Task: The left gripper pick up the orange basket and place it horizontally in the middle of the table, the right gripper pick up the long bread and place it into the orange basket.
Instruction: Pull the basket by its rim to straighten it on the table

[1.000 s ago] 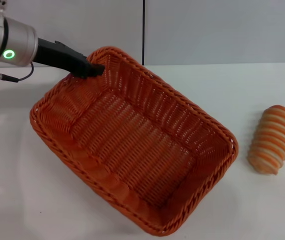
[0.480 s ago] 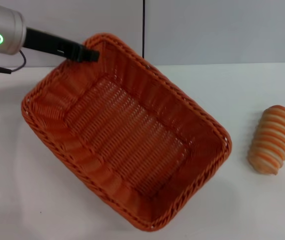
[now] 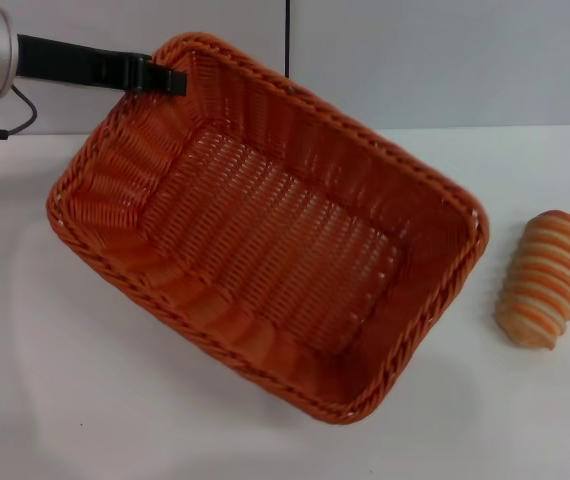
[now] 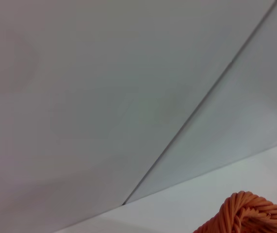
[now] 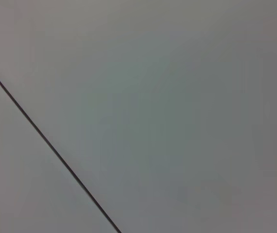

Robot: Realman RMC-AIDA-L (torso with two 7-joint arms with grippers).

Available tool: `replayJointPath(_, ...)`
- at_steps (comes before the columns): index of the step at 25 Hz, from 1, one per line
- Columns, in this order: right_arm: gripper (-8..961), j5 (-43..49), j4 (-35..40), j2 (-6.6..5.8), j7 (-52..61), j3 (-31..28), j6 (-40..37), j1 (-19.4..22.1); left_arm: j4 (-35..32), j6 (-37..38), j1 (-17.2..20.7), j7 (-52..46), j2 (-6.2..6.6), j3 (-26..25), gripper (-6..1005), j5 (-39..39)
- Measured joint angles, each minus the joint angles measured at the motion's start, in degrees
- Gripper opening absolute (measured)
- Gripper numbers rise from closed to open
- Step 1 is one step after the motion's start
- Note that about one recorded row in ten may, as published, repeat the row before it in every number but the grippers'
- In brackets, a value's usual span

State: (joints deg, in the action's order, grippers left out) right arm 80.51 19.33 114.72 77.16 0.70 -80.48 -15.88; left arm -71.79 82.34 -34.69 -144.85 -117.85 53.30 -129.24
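Basket's mid-carry, bread's waiting

You're lifting the orange basket [image 3: 265, 240] tilted and skewed over the table [image 3: 45, 400] middle, left gripper [image 3: 165, 80] pinching its far-left rim corner; long bread [image 3: 545, 278] is lying near the right edge, right gripper isn't showing.

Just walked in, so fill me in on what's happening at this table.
The left claw is shut on the far rim of the large orange woven basket, holding it tilted and askew over the white table. The striped orange-and-cream long bread lies untouched on the table to the basket's right. The right claw is out of view.
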Motion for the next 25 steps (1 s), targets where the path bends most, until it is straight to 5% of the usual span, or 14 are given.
replayJointPath(12,714,0.0,0.0,-0.83,0.3,0.1,0.3,-0.9,0.3,-0.7,5.8,-4.5,-0.28,-0.5,191,5.8)
replayJointPath(25,716,0.1,0.0,-1.80,0.5,1.7,0.7,-2.3,0.9,-5.2,17.1,-5.2,-0.56,-0.1,214,11.0)
